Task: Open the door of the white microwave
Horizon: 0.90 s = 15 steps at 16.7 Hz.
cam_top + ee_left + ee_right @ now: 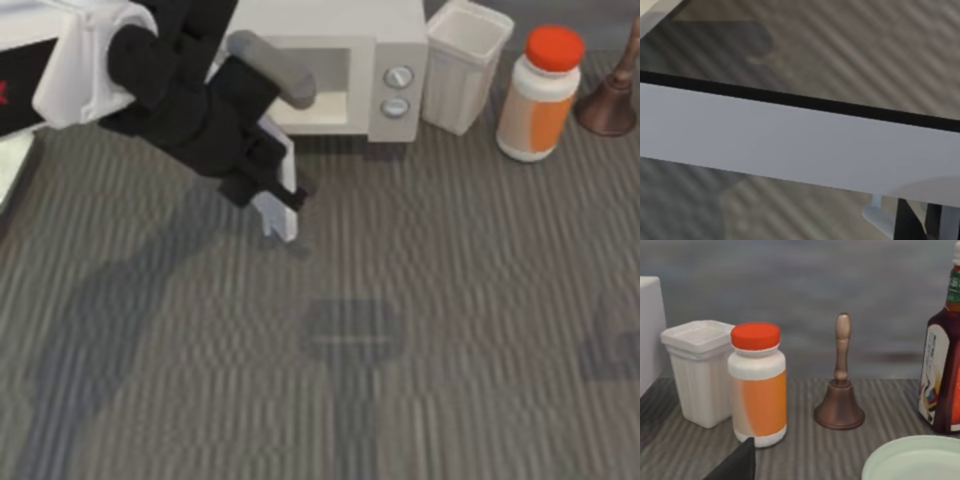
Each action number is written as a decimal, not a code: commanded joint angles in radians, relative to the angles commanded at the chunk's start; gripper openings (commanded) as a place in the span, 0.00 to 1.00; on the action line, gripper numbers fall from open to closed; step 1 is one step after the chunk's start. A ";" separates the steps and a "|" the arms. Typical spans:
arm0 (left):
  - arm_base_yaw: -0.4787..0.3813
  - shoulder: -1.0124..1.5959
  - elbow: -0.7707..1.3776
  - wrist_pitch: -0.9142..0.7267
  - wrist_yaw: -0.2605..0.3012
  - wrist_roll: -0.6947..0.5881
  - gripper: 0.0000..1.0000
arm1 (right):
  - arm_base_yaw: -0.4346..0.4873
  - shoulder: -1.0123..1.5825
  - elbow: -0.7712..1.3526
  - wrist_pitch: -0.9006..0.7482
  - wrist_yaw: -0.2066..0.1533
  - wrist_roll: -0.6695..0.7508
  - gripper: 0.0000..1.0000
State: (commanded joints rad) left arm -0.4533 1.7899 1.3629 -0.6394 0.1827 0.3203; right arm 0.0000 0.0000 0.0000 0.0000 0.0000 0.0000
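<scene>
The white microwave (385,30) stands at the back of the table, left of the middle, with its two knobs (398,77) facing front. Its door (287,175) is swung wide open toward the table's front, so the cavity (320,85) shows. My left gripper (272,203) straddles the door's free edge, shut on the handle (270,218). In the left wrist view the door (790,140) fills the frame as a broad off-white band, with the handle (875,216) beside the dark fingers (907,225). My right arm is out of the top view; a dark part of my right gripper (737,465) shows in its wrist view.
Right of the microwave stand a white square tub (466,62), an orange-capped bottle (540,92) and a brown bell (612,95). The right wrist view also shows a dark sauce bottle (944,365) and a pale green plate (915,460).
</scene>
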 joint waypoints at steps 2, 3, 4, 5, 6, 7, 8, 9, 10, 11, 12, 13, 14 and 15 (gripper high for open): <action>0.021 -0.014 -0.014 -0.008 0.027 0.053 0.00 | 0.000 0.000 0.000 0.000 0.000 0.000 1.00; 0.029 -0.018 -0.021 -0.012 0.037 0.073 0.00 | 0.000 0.000 0.000 0.000 0.000 0.000 1.00; 0.034 -0.021 -0.025 -0.015 0.044 0.086 0.00 | 0.000 0.000 0.000 0.000 0.000 0.000 1.00; 0.036 -0.021 -0.027 -0.016 0.046 0.090 0.00 | 0.000 0.000 0.000 0.000 0.000 0.000 1.00; 0.036 -0.021 -0.027 -0.016 0.046 0.090 0.00 | 0.000 0.000 0.000 0.000 0.000 0.000 1.00; 0.036 -0.021 -0.027 -0.016 0.046 0.090 0.00 | 0.000 0.000 0.000 0.000 0.000 0.000 1.00; 0.036 -0.021 -0.027 -0.016 0.046 0.090 0.00 | 0.000 0.000 0.000 0.000 0.000 0.000 1.00; 0.036 -0.021 -0.027 -0.016 0.046 0.090 0.00 | 0.000 0.000 0.000 0.000 0.000 0.000 1.00; 0.036 -0.021 -0.027 -0.016 0.046 0.090 0.00 | 0.000 0.000 0.000 0.000 0.000 0.000 1.00; 0.036 -0.021 -0.027 -0.016 0.046 0.090 0.00 | 0.000 0.000 0.000 0.000 0.000 0.000 1.00; 0.036 -0.021 -0.027 -0.016 0.046 0.090 0.00 | 0.000 0.000 0.000 0.000 0.000 0.000 1.00; 0.036 -0.021 -0.027 -0.016 0.046 0.090 0.00 | 0.000 0.000 0.000 0.000 0.000 0.000 1.00; 0.036 -0.021 -0.027 -0.016 0.046 0.090 0.00 | 0.000 0.000 0.000 0.000 0.000 0.000 1.00; 0.036 -0.021 -0.027 -0.016 0.046 0.090 0.00 | 0.000 0.000 0.000 0.000 0.000 0.000 1.00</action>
State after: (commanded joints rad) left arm -0.4174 1.7686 1.3362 -0.6552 0.2283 0.4101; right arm 0.0000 0.0000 0.0000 0.0000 0.0000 0.0000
